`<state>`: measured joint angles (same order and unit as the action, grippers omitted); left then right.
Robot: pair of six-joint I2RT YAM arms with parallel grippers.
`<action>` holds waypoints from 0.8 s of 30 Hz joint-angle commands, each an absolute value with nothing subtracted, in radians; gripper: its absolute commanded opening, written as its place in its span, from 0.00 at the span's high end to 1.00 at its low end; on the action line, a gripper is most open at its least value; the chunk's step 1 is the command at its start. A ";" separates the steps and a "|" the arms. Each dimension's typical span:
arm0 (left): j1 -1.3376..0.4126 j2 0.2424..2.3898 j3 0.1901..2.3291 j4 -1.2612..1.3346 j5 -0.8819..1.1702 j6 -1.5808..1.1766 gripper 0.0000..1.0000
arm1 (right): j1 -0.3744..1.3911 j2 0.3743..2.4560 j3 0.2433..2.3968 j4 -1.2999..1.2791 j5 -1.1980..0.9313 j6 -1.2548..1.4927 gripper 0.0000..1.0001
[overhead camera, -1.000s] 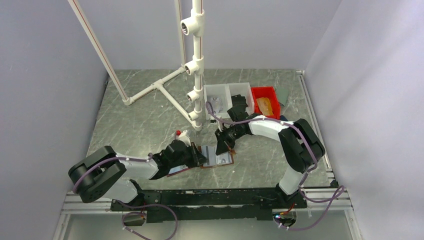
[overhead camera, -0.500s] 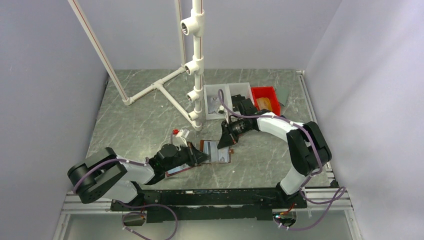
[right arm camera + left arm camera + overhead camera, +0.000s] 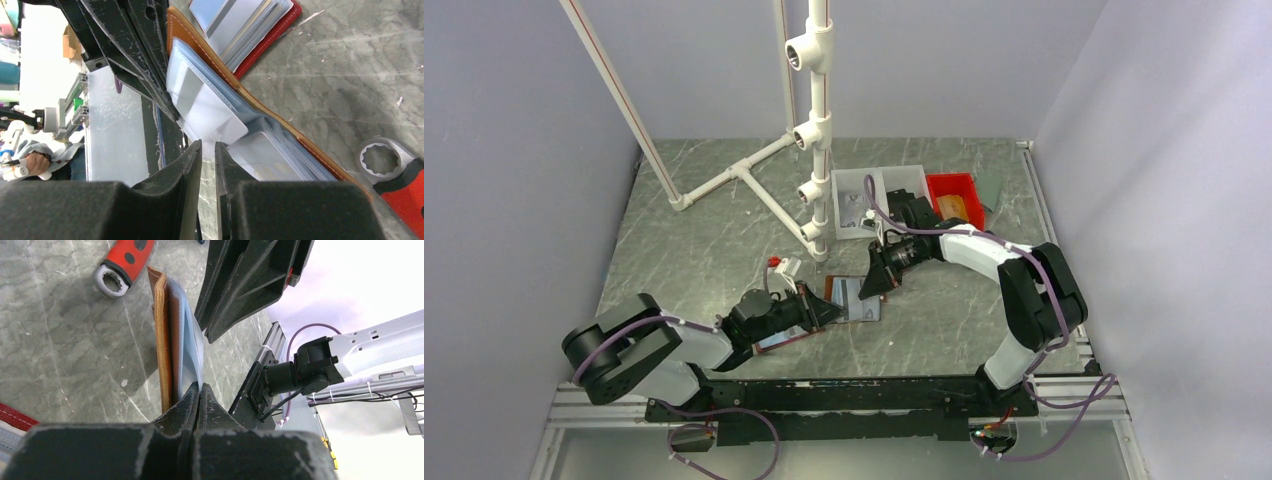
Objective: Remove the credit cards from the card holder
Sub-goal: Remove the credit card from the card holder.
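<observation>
Low, left tool [image 3: 199, 391] clamps card holder [image 3: 162, 335]; right tool [image 3: 206, 148] tilts down, closure unclear.

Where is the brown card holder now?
Top view: the brown card holder lies open front-centre, between the left gripper and right gripper, left of the red wrench.

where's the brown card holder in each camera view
Top external: the brown card holder sits mid-table, left of the red-handled wrench.
Left wrist: edge-on up the middle, wrench at top left.
Right wrist: open, running diagonally across the centre, wrench at bottom right.
Shared landmark: the wrench.
</observation>
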<state>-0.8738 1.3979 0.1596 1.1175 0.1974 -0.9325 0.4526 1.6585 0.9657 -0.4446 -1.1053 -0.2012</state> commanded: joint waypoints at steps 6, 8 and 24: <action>-0.871 1.310 0.144 1.195 0.198 -0.894 1.00 | 0.436 1.640 1.000 -0.456 -1.175 -0.224 0.80; -0.872 1.307 0.145 1.201 0.201 -0.894 1.00 | 0.437 1.643 0.996 -0.449 -1.185 -0.217 0.77; -0.874 1.350 0.160 1.302 0.232 -0.919 1.00 | 0.437 1.665 0.979 -0.401 -1.306 -0.147 0.74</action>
